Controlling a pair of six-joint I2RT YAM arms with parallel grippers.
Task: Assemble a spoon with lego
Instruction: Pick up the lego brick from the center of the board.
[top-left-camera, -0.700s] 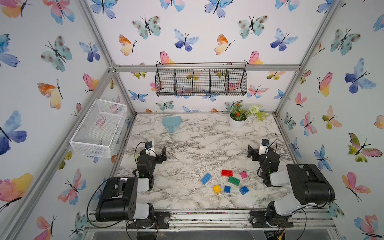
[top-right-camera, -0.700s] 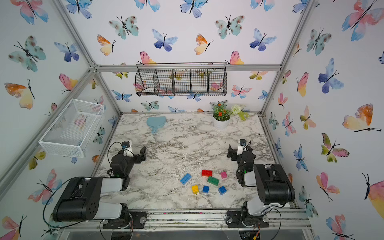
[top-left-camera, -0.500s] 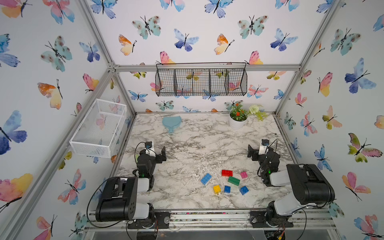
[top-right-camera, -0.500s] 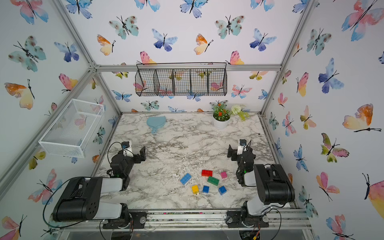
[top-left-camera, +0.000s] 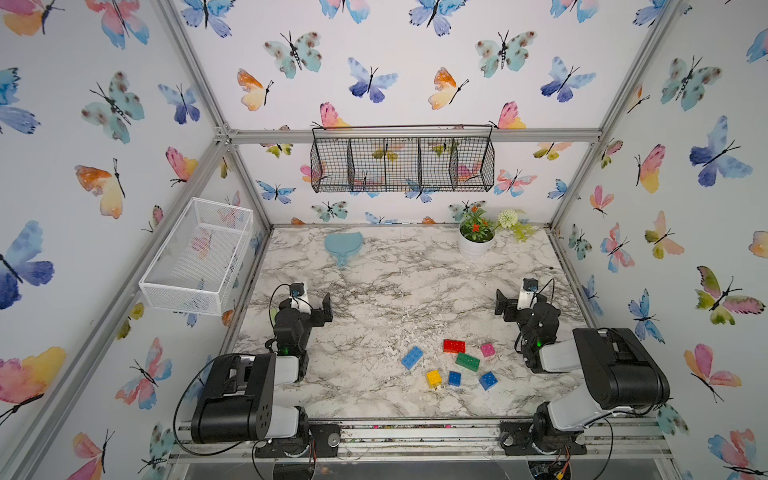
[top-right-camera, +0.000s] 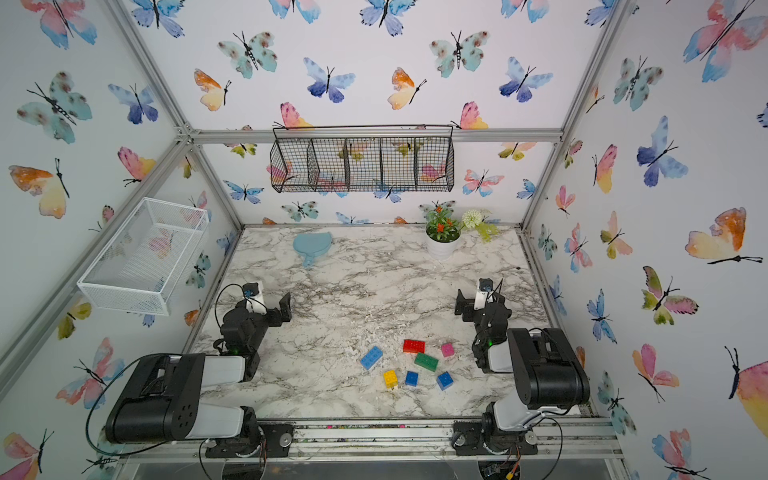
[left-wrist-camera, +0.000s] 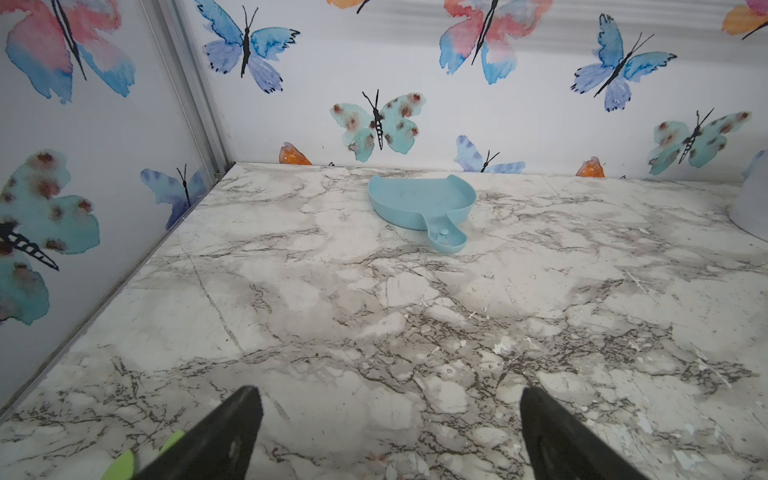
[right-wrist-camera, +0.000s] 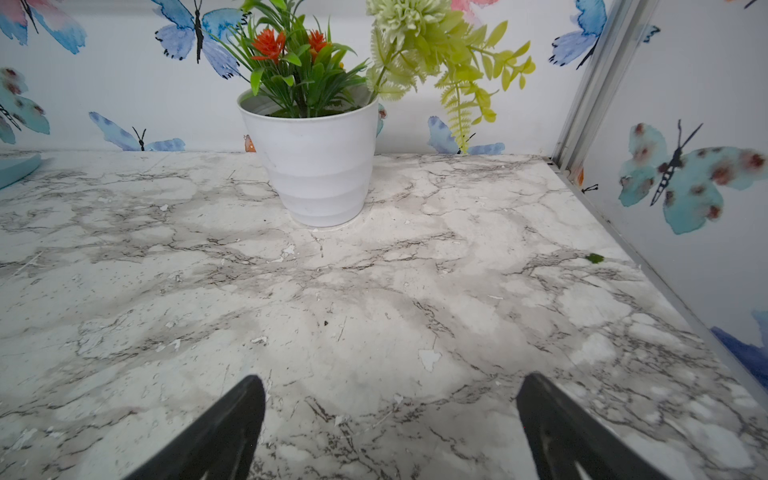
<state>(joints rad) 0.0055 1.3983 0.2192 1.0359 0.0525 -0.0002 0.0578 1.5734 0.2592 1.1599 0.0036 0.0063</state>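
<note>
- No spoon yet: seven lego bricks loose on the marble table (top-left-camera: 374, 291), none joined, all in one cluster around the green brick (top-left-camera: 467, 361).
- Red brick (top-left-camera: 454, 345) just behind the green brick, toward the back wall; contact hard to judge.
- Pink brick (top-left-camera: 487, 350) just beside the green brick, on its right and slightly behind.
- Long light-blue brick (top-left-camera: 412, 357) near the green brick on its left, lying at a slant.
- Yellow brick (top-left-camera: 433, 378), one short blue brick (top-left-camera: 454, 378) and a second blue brick (top-left-camera: 488, 380) in a loose row just in front of the green brick, each apart from the others.
- Left gripper (left-wrist-camera: 388, 395) spread wide, holding nothing, low over bare marble well to the left of the green brick and behind it.
- Right gripper (right-wrist-camera: 388, 380) also spread wide and empty, to the right of the green brick and behind it.
- Teal paddle (top-left-camera: 343, 245) and white flower pot (top-left-camera: 473, 249) far behind the green brick, near the back wall.
- Compared with the earlier frames: no visible change; same places for every brick, both arms and both grippers.
</note>
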